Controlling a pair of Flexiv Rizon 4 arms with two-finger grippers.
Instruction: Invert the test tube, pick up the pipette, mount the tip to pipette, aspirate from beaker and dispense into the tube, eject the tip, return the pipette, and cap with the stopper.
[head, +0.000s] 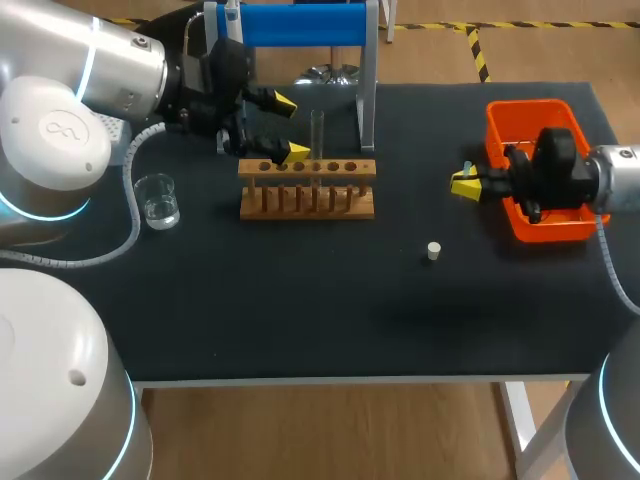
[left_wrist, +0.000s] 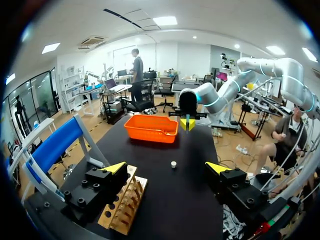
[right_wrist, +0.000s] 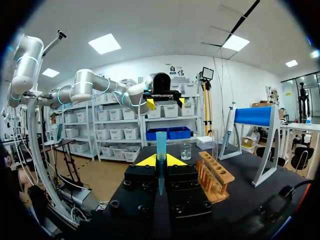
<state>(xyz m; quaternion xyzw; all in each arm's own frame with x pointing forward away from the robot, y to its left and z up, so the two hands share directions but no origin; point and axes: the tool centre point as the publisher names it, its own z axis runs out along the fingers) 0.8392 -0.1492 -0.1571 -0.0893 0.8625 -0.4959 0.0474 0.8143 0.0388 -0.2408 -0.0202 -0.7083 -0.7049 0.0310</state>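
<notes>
Table: rack, beaker, bin, likely stopper.

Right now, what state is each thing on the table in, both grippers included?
Left gripper: open, empty, by the rack.
Right gripper: shut on the pipette tip.
Test tube: standing in the rack, uncapped.
Beaker: upright, clear liquid inside.
Stopper: loose on the table.
Pipette: hanging on the blue stand.
</notes>
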